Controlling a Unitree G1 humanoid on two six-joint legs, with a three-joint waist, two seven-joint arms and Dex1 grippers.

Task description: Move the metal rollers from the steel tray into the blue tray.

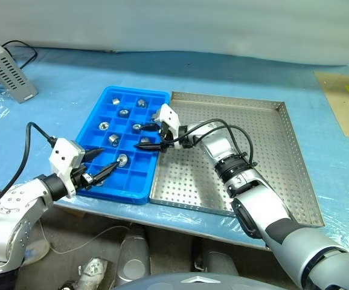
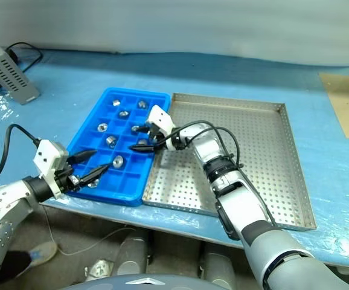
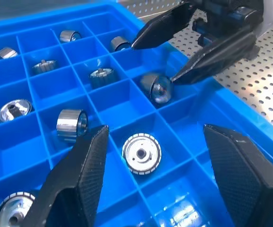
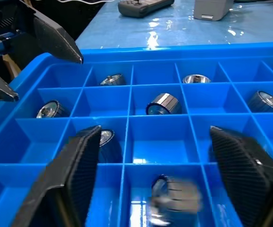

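Over the blue tray (image 1: 109,96), the right gripper (image 1: 150,136) stands with jaws wide, a roller (image 4: 175,197) dropping into a cell beneath. The left gripper (image 1: 102,164) waits part-open, empty. Rollers (image 1: 124,112) fill cells; the steel tray (image 1: 265,157) looks emptied.

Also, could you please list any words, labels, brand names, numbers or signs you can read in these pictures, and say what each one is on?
None: no readable text.
The blue tray, the steel tray and the metal rollers carry no lettering.
The grey box shows slots, no label.
The brown sheet bears a yellow line, not a letter or number.
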